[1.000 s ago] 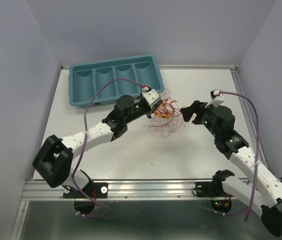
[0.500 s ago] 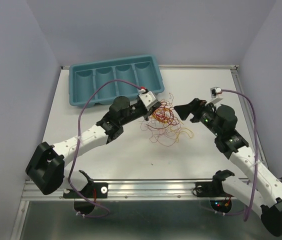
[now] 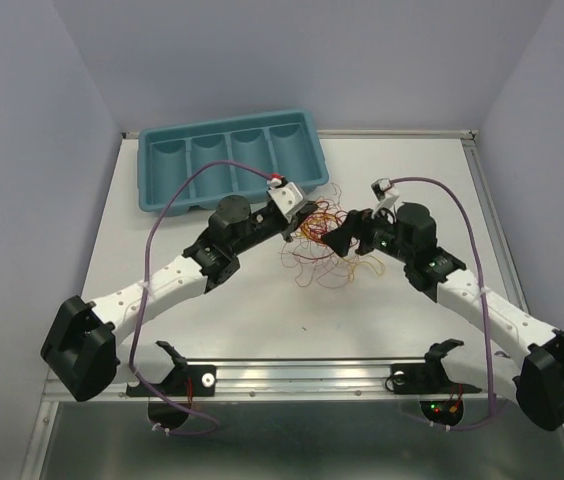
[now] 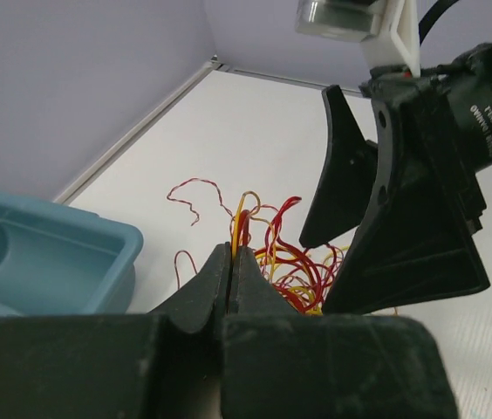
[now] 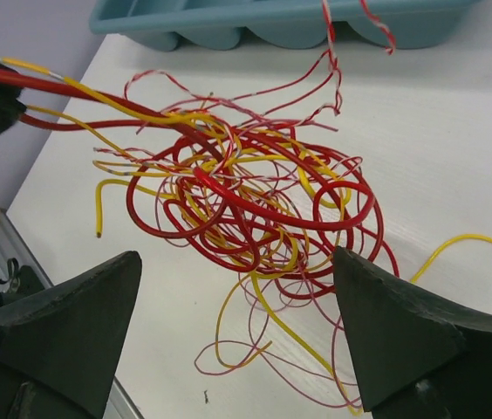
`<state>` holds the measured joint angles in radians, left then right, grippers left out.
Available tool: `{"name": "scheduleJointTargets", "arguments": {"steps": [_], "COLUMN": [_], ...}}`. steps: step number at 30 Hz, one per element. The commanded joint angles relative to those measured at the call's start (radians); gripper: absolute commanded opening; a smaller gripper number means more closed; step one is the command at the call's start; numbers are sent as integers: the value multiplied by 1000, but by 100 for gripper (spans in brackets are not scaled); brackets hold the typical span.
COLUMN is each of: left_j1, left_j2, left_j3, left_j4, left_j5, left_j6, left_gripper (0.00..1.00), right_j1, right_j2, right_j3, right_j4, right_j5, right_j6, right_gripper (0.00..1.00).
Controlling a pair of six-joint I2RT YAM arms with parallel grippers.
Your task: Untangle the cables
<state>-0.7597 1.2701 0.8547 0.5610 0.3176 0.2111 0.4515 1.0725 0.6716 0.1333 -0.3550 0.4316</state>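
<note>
- Left claw (image 3: 295, 220) is pinched shut on a few red and yellow strands of the cables (image 3: 327, 250). Its own wrist view shows the strands rising out from between the closed fingers (image 4: 202, 292).
- From that grip the held strands run tight across to the main tangle, which sits just to the right of the left claw.
- Right claw (image 3: 342, 238) stands wide open and holds nothing. It faces the left claw from close by, with the tangle between the two.
- In the right wrist view, the two dark fingers (image 5: 63, 323) sit one on each side of the tangle. I cannot tell whether they touch any strand.
- The cables form a loose knot of thin red and yellow loops near the middle of the desk (image 3: 262, 310), a little toward its far edge. Loose ends trail toward the near edge, and one yellow strand curls off to the right.
- The desk is white. A teal tray (image 3: 162, 185) with four compartments lies at its far left corner, near the tangle but apart from it.
- Pale purple walls (image 3: 22, 150) close in the left, far and right sides.
</note>
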Motion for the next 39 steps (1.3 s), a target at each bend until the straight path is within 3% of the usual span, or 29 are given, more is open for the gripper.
{"name": "scheduleJointTargets", "arguments": {"steps": [1,5,11,16,18,21,28,31,32,33,35,39], "left_j1": [0,0,0,31,62,89,146,158,158,158,160,160], "left_j2": [-83,-112,-132,-198,-274,-400,-586,-549,-507,-483,-439,-414], "left_j3": [-6,-14,-16,-16,-25,-43,-91,-88,-80,-63,-54,-52], "left_j4": [65,65,59,51,51,51,91,100,93,86,76,76], "left_j5": [9,38,204,184,179,164,-19,148,196,246,264,265], "left_j6": [-24,-42,-85,-102,-110,-111,-144,-159,-164,-173,-174,-171], "left_gripper": [0,0,0,0,0,0,0,0,0,0,0,0], "right_j1": [93,167,196,188,121,20,-60,-60,-60,-59,-59,-44], "right_j2": [42,102,135,233,300,316,138,54,28,-32,-71,-74], "right_j3": [69,86,-24,25,78,72,-30,-58,-84,-155,-208,-207], "right_j4": [32,46,267,135,20,-23,-21,98,164,316,482,592], "right_j5": [124,316,569,835,840,803,869,653,470,386,169,-116], "right_j6": [-65,-74,24,134,218,300,351,200,170,121,102,81], "right_gripper": [95,92,91,90,91,95,98,99,99,98,99,99]}}
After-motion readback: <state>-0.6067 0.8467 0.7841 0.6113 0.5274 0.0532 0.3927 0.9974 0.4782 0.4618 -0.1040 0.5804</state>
